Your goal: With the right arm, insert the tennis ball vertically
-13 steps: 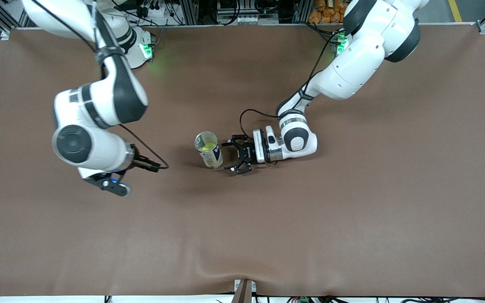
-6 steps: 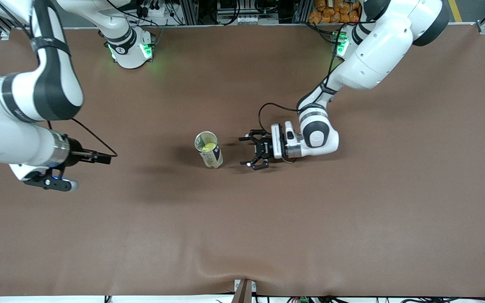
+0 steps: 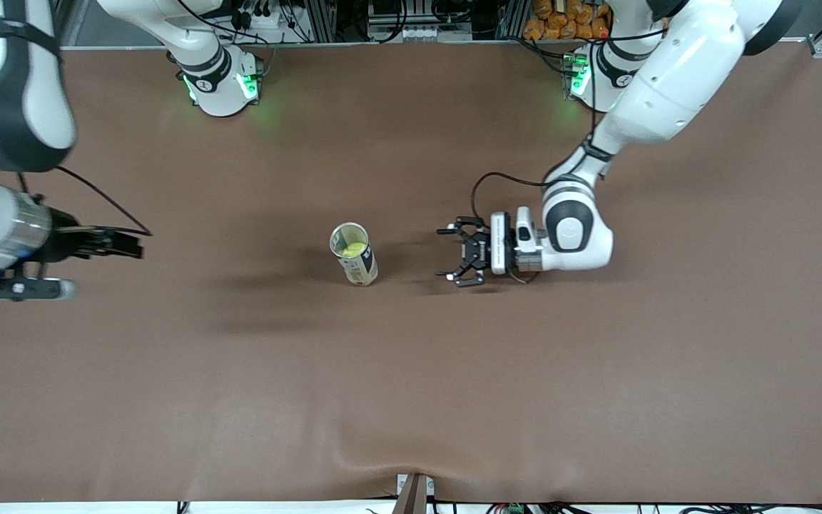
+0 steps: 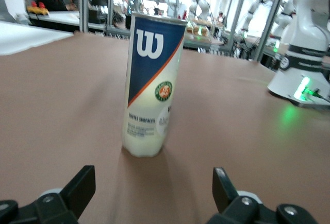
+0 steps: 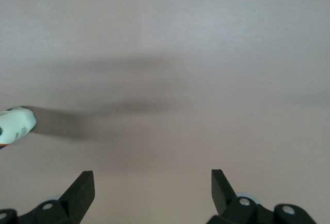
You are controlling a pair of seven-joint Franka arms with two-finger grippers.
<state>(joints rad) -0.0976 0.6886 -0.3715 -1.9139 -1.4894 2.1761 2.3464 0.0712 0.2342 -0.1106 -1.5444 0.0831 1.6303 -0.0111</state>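
- Two claws, both released and empty. My right claw (image 3: 22, 289) hangs over the counter (image 3: 411, 400) at the right arm's end, well apart from the can (image 3: 354, 255).
- Can stands upright mid-counter, axis vertical, ball (image 3: 354, 249) already inside.
- Left claw (image 3: 462, 255) is nearer, low, facing the can.

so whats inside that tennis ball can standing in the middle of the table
Through the open top of the upright clear plastic tennis ball can, a yellow-green tennis ball shows. The blue and white label hides whatever lies below it.
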